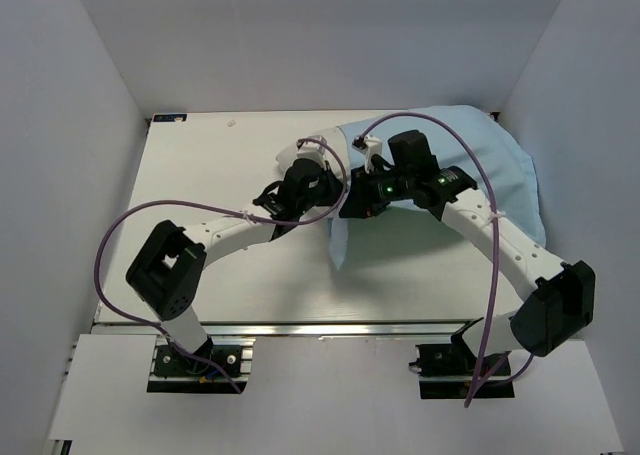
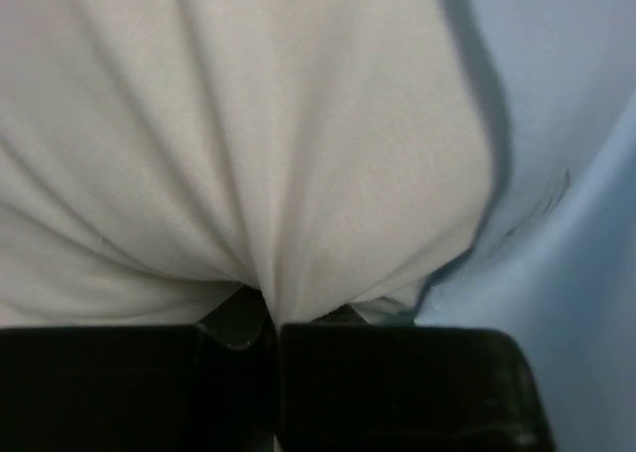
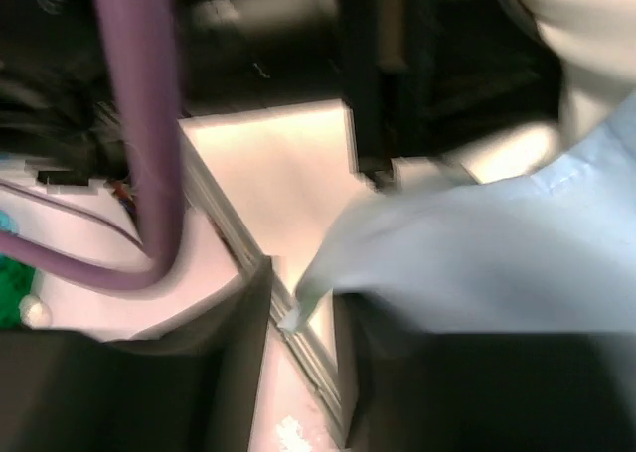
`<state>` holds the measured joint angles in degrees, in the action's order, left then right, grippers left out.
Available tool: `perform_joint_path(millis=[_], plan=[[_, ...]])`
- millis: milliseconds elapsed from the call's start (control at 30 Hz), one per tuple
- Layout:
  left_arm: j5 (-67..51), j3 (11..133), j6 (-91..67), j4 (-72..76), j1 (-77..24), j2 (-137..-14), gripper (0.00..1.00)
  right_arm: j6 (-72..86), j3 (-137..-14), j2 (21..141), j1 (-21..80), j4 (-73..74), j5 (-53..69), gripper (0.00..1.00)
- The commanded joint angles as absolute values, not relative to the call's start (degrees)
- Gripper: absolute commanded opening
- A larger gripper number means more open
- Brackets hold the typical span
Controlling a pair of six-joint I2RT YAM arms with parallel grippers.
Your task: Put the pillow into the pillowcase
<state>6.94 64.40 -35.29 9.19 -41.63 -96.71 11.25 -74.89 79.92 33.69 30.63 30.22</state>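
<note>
Top external shows me the pillow (image 1: 297,155) mostly inside the light-blue pillowcase (image 1: 480,165) at the far right of the surface (image 1: 210,165), with only its white end poking out of the mouth. My left gripper (image 2: 275,325) is clamped tight on a pucker of white pillow fabric. The right gripper (image 3: 303,318) has the pillowcase hem at its fingers, but I cannot tell whether it grips.

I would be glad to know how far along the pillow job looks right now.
Done: the pillowcase bulges, apparently over most of the pillow, whose white end shows at its opening. In hand: the left gripper is shut on that end's fabric; the right gripper sits at the case's hem, grip unclear. Remaining: covering the exposed end.
</note>
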Motion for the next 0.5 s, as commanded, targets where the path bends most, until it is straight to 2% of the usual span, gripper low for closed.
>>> perform_joint_path(millis=[0, 100, 167, 200, 233, 267, 367, 467], plan=[[8.4, 61.0, -37.0, 9.2, -41.7, -91.3, 0.00, 8.3, -73.0, 79.6, 34.1, 32.6, 31.1, 0.42], [6.7, 57.4, -36.4, 3.4, -41.7, -86.1, 0.03, 5.7, -73.5, 77.7, 34.1, 36.5, 29.2, 0.66], [5.1, 53.6, -35.9, -0.3, -41.7, -80.2, 0.40, 4.7, -74.0, 74.2, 34.1, 38.0, 24.4, 0.79], [4.5, 52.3, -35.9, -2.4, -41.7, -77.9, 0.65, 4.6, -74.5, 72.9, 34.1, 38.0, 22.3, 0.87], [4.3, 51.1, -35.9, -5.5, -41.7, -75.5, 0.92, 4.5, -75.3, 71.7, 34.1, 39.2, 20.2, 0.89], [4.9, 49.9, -36.6, -7.3, -41.7, -70.7, 0.98, 4.6, -76.1, 69.5, 34.1, 39.8, 15.3, 0.89], [7.2, 46.1, -38.3, -11.9, -41.7, -61.9, 0.98, 6.1, -78.9, 67.2, 34.0, 39.3, 4.2, 0.89], [13.5, 46.1, -40.0, -16.9, -41.7, -58.3, 0.98, 7.2, -82.6, 69.1, 33.1, 37.9, -5.6, 0.89]])
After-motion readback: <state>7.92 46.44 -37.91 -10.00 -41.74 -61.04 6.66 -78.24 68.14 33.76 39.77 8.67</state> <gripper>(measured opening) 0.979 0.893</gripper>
